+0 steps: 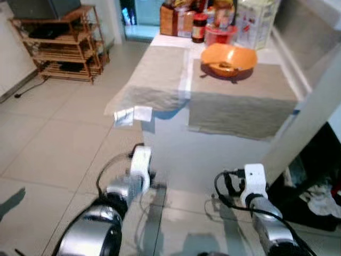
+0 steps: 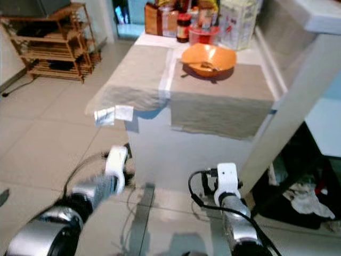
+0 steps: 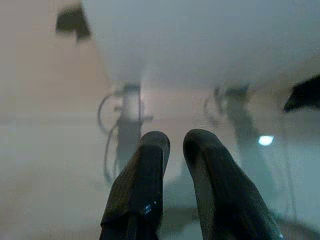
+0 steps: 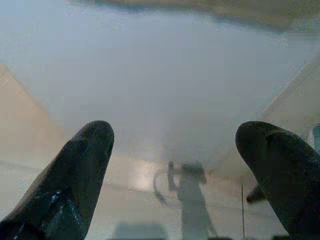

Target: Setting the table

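Ahead of both tools, white table [image 1: 176, 144] carrying two grey placemats [image 1: 242, 98] that hang over its near edge. Orange bowl [image 1: 228, 57] sits on the mat ahead of the right tool, jars and packets [image 1: 199, 24] just behind it. Wooden shelf [image 1: 58, 45] well off beyond the left tool. Left tool [image 3: 172, 150]: fingers nearly together, empty. Right tool [image 4: 172, 150]: fingers spread wide, empty, well above the tiled floor [image 1: 48, 144].
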You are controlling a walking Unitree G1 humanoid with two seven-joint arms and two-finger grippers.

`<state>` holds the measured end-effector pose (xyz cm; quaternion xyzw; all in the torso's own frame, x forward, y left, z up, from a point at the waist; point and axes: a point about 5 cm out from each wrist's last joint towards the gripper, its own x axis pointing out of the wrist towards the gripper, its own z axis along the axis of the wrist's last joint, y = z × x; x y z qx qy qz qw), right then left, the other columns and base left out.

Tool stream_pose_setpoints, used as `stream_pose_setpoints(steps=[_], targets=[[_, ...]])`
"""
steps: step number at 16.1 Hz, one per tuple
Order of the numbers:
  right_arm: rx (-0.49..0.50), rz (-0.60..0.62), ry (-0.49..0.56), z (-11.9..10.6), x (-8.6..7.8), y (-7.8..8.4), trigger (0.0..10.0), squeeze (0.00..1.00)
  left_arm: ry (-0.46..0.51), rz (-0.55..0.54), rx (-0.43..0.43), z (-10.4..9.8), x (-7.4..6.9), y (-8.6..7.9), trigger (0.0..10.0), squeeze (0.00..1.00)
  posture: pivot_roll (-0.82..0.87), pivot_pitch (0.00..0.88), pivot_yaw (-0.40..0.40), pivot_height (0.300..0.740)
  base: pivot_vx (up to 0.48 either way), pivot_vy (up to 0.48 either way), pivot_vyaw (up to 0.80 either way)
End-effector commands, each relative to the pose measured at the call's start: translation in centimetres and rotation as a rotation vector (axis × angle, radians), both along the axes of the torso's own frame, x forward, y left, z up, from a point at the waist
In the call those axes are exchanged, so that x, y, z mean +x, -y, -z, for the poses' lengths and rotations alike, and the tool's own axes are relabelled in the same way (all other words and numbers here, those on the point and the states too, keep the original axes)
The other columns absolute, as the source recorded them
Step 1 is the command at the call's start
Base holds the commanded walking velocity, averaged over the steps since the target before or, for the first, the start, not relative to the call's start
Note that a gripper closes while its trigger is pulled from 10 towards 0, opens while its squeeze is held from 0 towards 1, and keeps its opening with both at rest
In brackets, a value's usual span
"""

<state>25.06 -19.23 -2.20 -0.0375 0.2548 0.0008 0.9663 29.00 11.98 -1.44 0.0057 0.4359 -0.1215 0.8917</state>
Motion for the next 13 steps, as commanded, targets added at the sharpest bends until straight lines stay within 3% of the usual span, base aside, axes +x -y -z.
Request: stream_pose_setpoints(steps=[1, 4, 6, 7, 8, 9, 10, 13], targets=[[-0.014, 0.027, -0.043, 0.9, -0.6, 0.5, 10.0, 0.00, -0.015, 0.030, 0.048, 0.8, -0.9, 0.1, 10.0, 0.00, -0.05, 0.000, 0.011, 0.740, 0.000, 0.000, 0.00], [-0.014, 0.027, -0.124, 2.1, -1.5, 0.3, 10.0, 0.00, -0.030, 0.004, 0.137, 2.1, -2.1, -1.0, 10.0, 0.00, -0.06, 0.000, 0.012, 0.740, 0.000, 0.000, 0.00], [-0.023, -0.005, -0.219, 3.5, -3.0, -0.3, 10.0, 0.00, -0.225, -0.034, 0.117, 4.7, -5.9, -1.7, 10.0, 0.00, -0.08, 0.000, 0.012, 0.740, 0.000, 0.000, 0.00], [-0.013, -0.001, -0.341, 5.0, -5.0, -0.3, 10.0, 0.00, -0.297, 0.003, 0.067, 5.6, -7.7, -0.8, 10.0, 0.00, -0.09, 0.000, 0.008, 0.740, 0.000, 0.000, 0.00], [-0.005, 0.027, -0.392, 5.7, -6.1, 0.0, 10.0, 0.00, -0.317, -0.005, 0.061, 6.1, -8.4, -0.7, 10.0, 0.00, -0.09, 0.000, 0.006, 0.740, 0.000, 0.000, 0.00], [0.004, 0.063, -0.425, 6.1, -6.9, 0.3, 10.0, 0.00, -0.333, -0.025, 0.067, 6.4, -9.0, -0.9, 10.0, 0.00, -0.10, 0.000, 0.000, 0.740, 0.000, 0.000, 0.00], [0.020, 0.094, -0.434, 6.2, -7.2, 0.4, 10.0, 0.00, -0.338, -0.121, 0.106, 6.7, -9.5, -2.1, 10.0, 0.00, -0.10, 0.000, -0.001, 0.740, 0.000, 0.000, 0.00], [0.039, 0.076, -0.409, 6.0, -6.7, 0.0, 10.0, 0.00, -0.307, -0.062, 0.120, 6.7, -9.4, -2.6, 10.0, 0.00, -0.10, 0.000, -0.002, 0.740, 0.000, 0.000, 0.00]])
